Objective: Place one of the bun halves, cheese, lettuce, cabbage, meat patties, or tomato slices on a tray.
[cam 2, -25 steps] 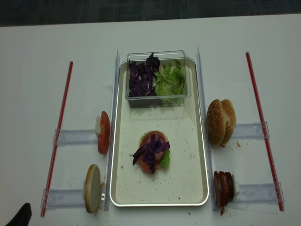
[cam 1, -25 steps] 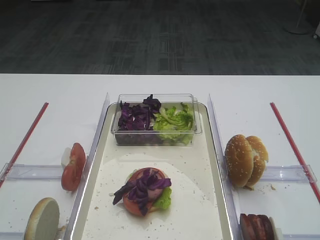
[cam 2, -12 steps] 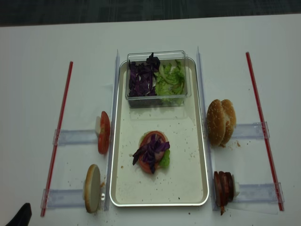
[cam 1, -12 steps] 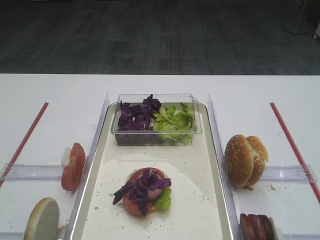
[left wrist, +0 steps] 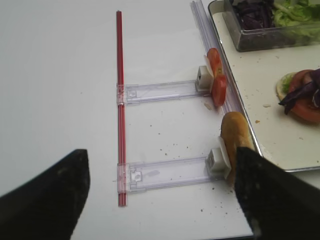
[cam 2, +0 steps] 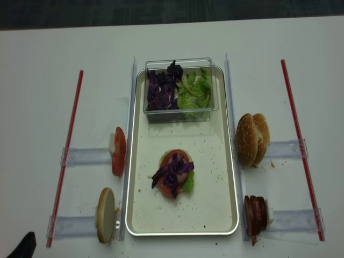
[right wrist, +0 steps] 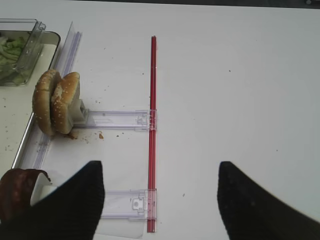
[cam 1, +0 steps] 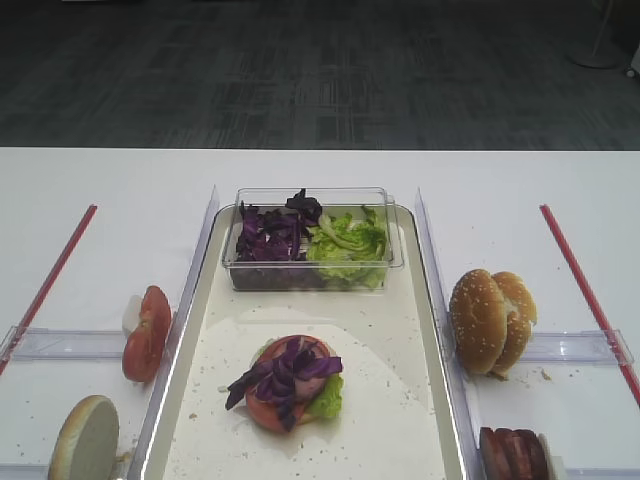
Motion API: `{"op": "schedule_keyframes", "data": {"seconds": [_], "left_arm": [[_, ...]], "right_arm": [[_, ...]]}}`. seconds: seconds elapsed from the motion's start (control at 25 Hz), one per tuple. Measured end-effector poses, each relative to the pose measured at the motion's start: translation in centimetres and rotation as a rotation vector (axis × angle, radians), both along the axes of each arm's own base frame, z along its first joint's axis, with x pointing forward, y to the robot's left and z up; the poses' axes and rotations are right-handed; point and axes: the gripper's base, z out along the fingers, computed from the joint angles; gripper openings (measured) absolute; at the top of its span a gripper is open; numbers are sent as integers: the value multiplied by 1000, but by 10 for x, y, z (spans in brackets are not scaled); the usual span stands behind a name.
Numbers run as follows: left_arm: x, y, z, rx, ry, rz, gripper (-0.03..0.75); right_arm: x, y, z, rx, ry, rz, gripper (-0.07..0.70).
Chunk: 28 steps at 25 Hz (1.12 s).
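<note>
Although several ingredients are already stacked on the tray [cam 2: 137, 215], the pile looks only partly built, so the task is judged to be under way rather than finished. At the far end of the tray a clear plastic box [cam 2: 180, 63] is seen holding the cabbage [cam 2: 160, 91] on its left and the lettuce [cam 2: 196, 92] on its right. Near the middle of the tray floor a small pile [cam 2: 174, 173] is laid: a red slice with purple shreds on top and a green leaf showing at its edge. Beside the tray on the right, the bun halves [cam 2: 251, 138] are stood on edge against a clear holder, with the meat patties [cam 2: 256, 213] nearer the front edge. On the left, the tomato slices [cam 2: 119, 151] and one more bun half [cam 2: 105, 215] are kept in their own holders. No cheese can be made out. Both tools are held back over bare table: the left gripper [left wrist: 160, 197] is spread wide with nothing between its jaws, and the right gripper [right wrist: 160, 200] is likewise parted and empty. Neither is touching any food.
</note>
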Motion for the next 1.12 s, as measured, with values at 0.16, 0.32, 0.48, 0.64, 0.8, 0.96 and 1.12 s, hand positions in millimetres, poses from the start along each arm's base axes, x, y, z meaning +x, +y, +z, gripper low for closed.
{"op": "schedule_keyframes", "data": {"seconds": [0.16,0.32,0.48,0.64,0.8,0.96,1.12], "left_arm": [[0,0,0,0,0,0,545],[0,0,0,0,0,0,545],[0,0,0,0,0,0,545],[0,0,0,0,0,0,545],[0,0,0,0,0,0,545],[0,0,0,0,0,0,545],[0,0,0,0,0,0,545]], "right_arm": [[0,0,0,0,0,0,507],[0,0,0,0,0,0,507],[0,0,0,0,0,0,508],[0,0,0,2,0,-1,507],[0,0,0,2,0,-1,508],[0,0,0,2,0,-1,507],[0,0,0,2,0,-1,507]]}}
